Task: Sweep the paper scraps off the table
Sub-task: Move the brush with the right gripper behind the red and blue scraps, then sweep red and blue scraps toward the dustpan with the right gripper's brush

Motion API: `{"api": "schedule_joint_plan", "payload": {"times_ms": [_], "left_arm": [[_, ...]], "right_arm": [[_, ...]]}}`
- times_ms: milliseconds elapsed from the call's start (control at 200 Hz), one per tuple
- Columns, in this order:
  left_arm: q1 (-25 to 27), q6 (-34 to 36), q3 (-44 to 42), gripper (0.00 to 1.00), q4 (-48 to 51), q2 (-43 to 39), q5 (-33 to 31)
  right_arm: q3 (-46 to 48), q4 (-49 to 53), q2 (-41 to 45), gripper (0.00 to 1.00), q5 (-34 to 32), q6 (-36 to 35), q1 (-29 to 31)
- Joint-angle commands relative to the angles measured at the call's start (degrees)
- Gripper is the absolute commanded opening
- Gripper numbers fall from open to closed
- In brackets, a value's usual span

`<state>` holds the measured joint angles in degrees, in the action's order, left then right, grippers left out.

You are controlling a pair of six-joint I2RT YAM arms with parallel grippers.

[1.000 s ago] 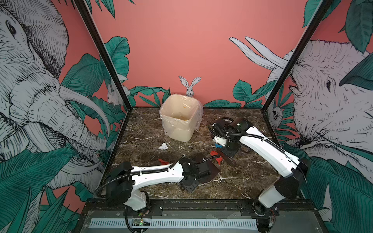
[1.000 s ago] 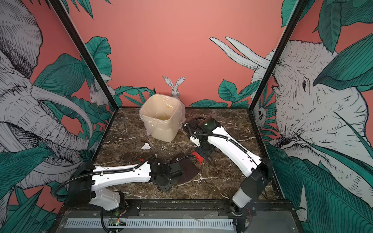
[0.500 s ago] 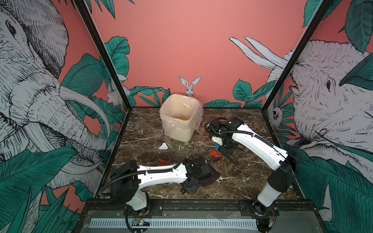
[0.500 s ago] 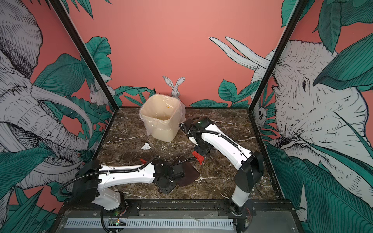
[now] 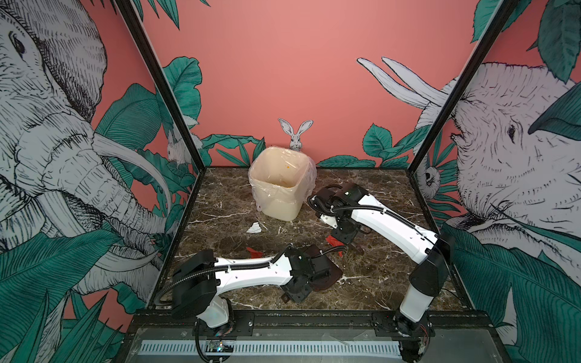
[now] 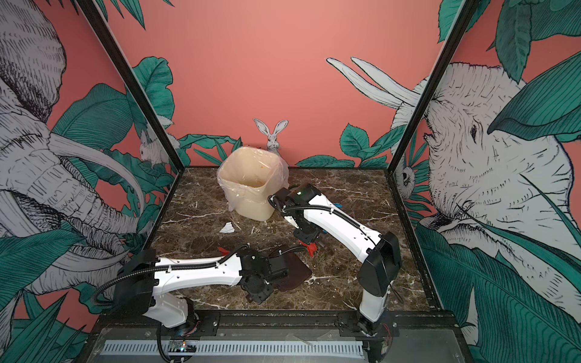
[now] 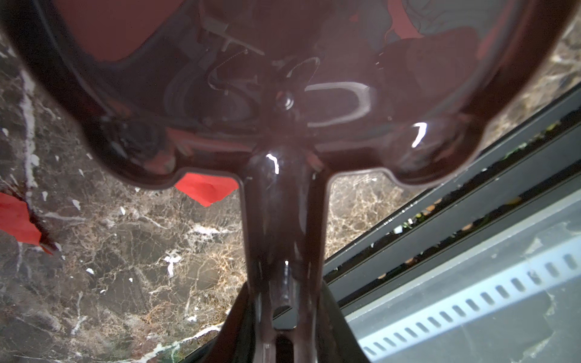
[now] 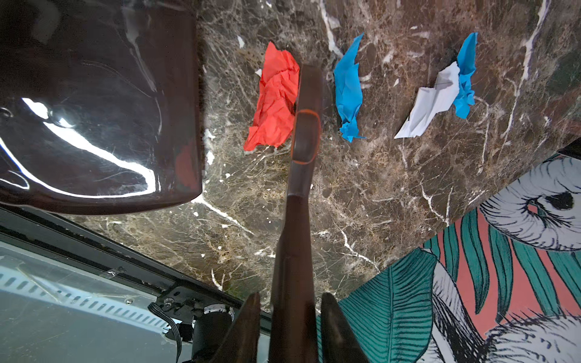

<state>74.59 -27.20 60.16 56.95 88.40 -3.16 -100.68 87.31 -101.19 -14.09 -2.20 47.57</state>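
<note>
Apparently mid-sweep: clamping the dustpan (image 7: 283, 94) handle in the left gripper (image 7: 284, 317), pinching the brush (image 8: 301, 176) in the right gripper (image 8: 290, 317). Finding paper scraps (image 8: 347, 91) on the table (image 8: 345, 204) ahead of the right gripper, red scrap (image 8: 276, 97) against the brush, blue and white beyond. Next, likely dragging red toward the left gripper's pan lip, staying low.

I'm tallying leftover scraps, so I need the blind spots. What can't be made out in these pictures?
- Red scrap: left wrist view, part hidden behind the dustpan.
- Blue scraps: in both top views, mostly behind the right arm.
- Bin contents: both top views, too small to tell.
- Brush bristles: right wrist view, hidden by its own handle.
</note>
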Motion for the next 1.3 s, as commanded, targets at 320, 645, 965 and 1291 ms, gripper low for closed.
{"api": "schedule_joint_plan", "payload": {"times_ms": [320, 645, 965, 1291], "left_arm": [[0.38, -1.41, -0.48, 0.00, 0.86, 0.32, 0.04], [0.40, -2.42, -0.79, 0.00, 1.28, 0.08, -2.05], [0.38, -2.29, -0.65, 0.00, 0.80, 1.72, -1.63], [-0.49, -1.92, -0.35, 0.00, 0.18, 2.43, 0.61]], "right_arm": [[-2.85, 1.45, 1.47, 0.00, 0.59, 0.00, 1.45], [-3.93, 0.50, -0.05, 0.00, -1.03, -0.14, 1.23], [-3.73, -0.08, -1.19, 0.00, 0.07, -0.88, 1.03], [-3.55, -0.02, -2.07, 0.00, 0.55, -1.76, 1.03]]}}
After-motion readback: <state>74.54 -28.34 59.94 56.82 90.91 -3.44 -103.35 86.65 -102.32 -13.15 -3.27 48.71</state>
